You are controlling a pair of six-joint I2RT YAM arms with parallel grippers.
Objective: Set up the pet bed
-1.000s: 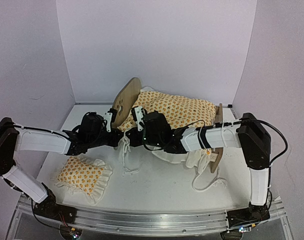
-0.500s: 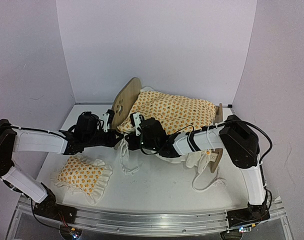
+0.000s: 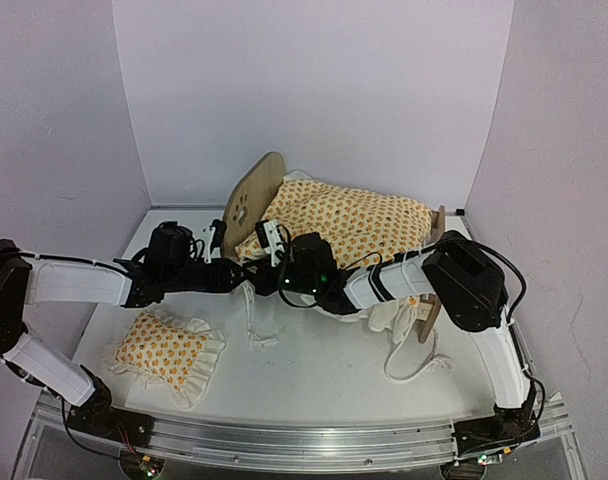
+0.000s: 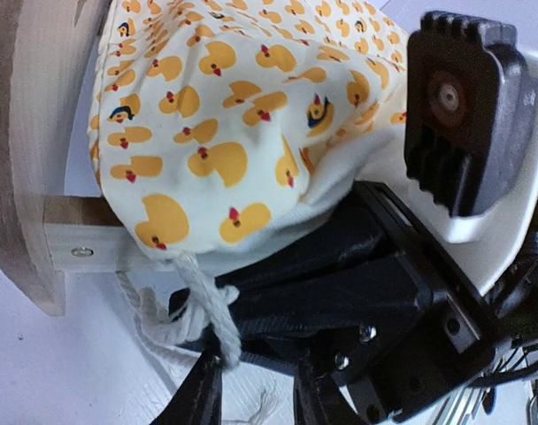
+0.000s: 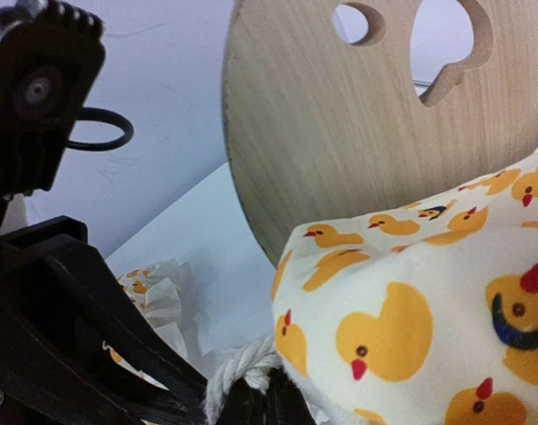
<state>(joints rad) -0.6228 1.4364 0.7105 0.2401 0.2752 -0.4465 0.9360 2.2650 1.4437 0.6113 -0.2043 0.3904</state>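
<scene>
Jaws of the left gripper (image 4: 256, 397) stand a little apart, low over the table (image 3: 324, 375); a white cord (image 4: 211, 314) hanging from the hem of the duck-print blanket (image 3: 354, 220) lies against one finger (image 4: 204, 394) and is not clamped there. The right gripper (image 5: 267, 405) is closed tight, its tips pinched together on the white cord, just below the blanket's hem; the blanket's corner bulges over that gripper's black body. Both grippers meet at the near corner of the bed's head end, almost touching each other.

The pet bed (image 3: 252, 198) sits toward the back of the table, its rounded headboard (image 5: 340, 133) on the left and its low footboard (image 3: 440, 225) on the right; the blanket covers it from one board to the other and spills over the near side. A ruffled pillow (image 3: 167, 347) lies on the table at front left, well apart from the bed.
</scene>
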